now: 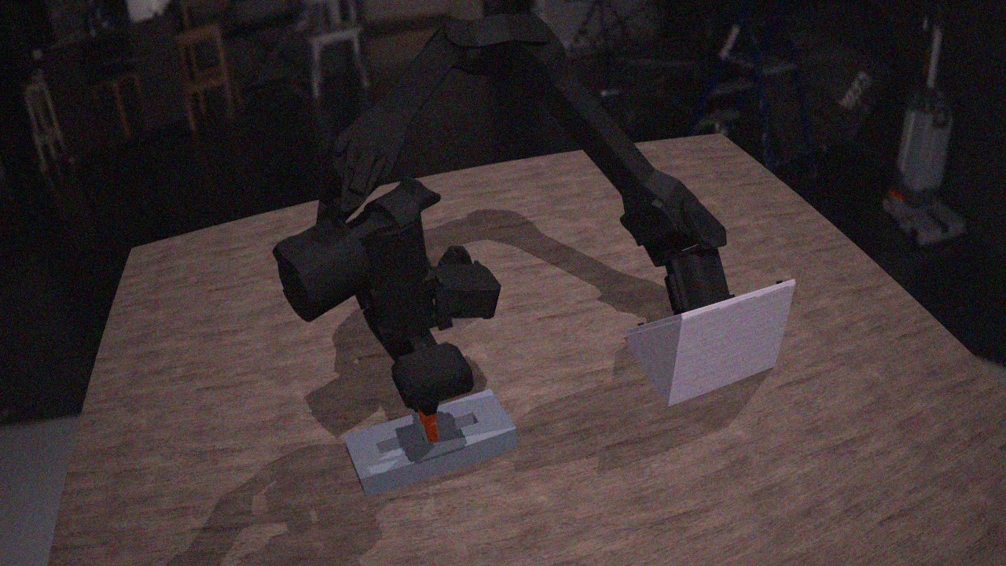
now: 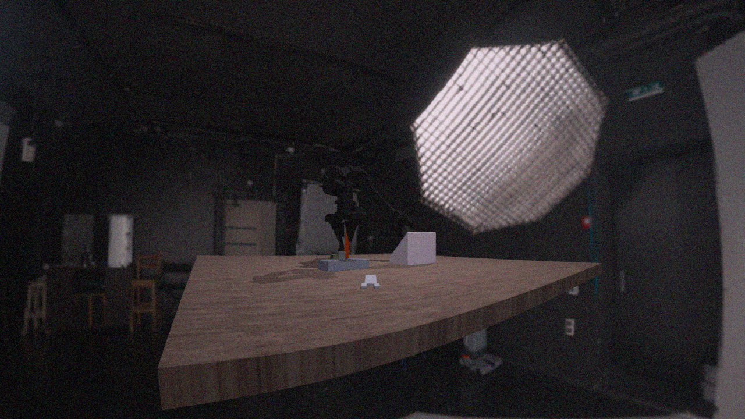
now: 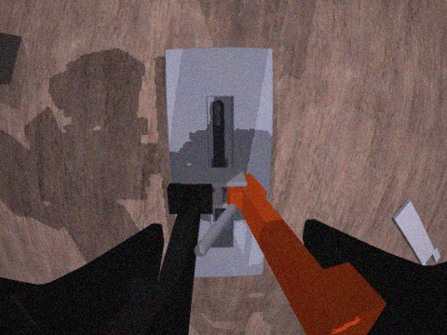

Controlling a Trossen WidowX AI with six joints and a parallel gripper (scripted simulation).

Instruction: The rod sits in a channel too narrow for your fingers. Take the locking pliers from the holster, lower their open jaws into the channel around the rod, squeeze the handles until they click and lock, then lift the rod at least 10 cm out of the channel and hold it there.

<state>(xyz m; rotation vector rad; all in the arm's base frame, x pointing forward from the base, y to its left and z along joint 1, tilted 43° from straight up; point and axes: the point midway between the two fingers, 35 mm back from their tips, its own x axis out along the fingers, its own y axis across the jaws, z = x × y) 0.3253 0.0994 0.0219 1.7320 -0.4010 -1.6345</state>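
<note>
While the dark rod [image 3: 218,135] lies in the slot of the grey block [image 1: 492,408] [image 2: 325,266] [image 3: 191,70], at the wrist view's centre, the tool [image 1: 427,411] [image 2: 342,244] [image 3: 235,233] above pinches the orange-handled pliers [image 1: 423,427] [image 2: 343,245] [image 3: 275,237]. The wooden bench [image 1: 844,478] [image 2: 260,323] [image 3: 349,93] stands in a dim room, and a green sign [image 2: 645,90], upper right in the exterior view, is too blurred to read.

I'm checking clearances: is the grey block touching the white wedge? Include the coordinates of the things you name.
Apart. The top view shows it: a wide strip of wooden table separates the block [image 1: 496,415] [image 2: 343,265] [image 3: 219,70] from the wedge [image 1: 731,341] [image 2: 421,249].
</note>
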